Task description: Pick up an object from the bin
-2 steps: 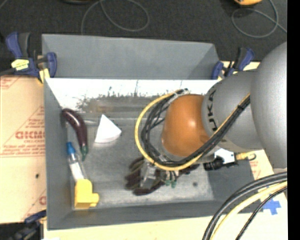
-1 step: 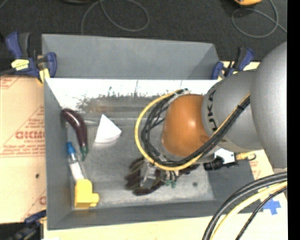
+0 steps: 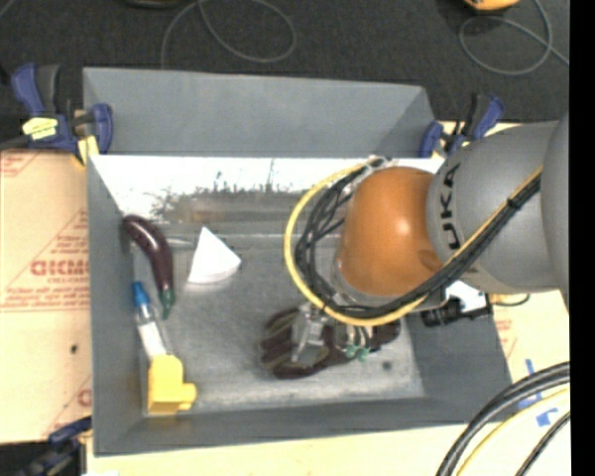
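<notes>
My gripper [image 3: 312,337] is low in the bin's front middle, under the orange wrist cover, right on top of a dark brown, glove-like soft thing [image 3: 283,340]. Its metal fingers press into the top of that dark thing. The cover and cables hide much of the dark thing's right side.
Along the bin's left side lie a dark purple eggplant [image 3: 151,250], a white wedge [image 3: 211,257], a blue-and-white tube-like thing [image 3: 147,317] and a yellow block [image 3: 168,386]. The arm fills the bin's right part.
</notes>
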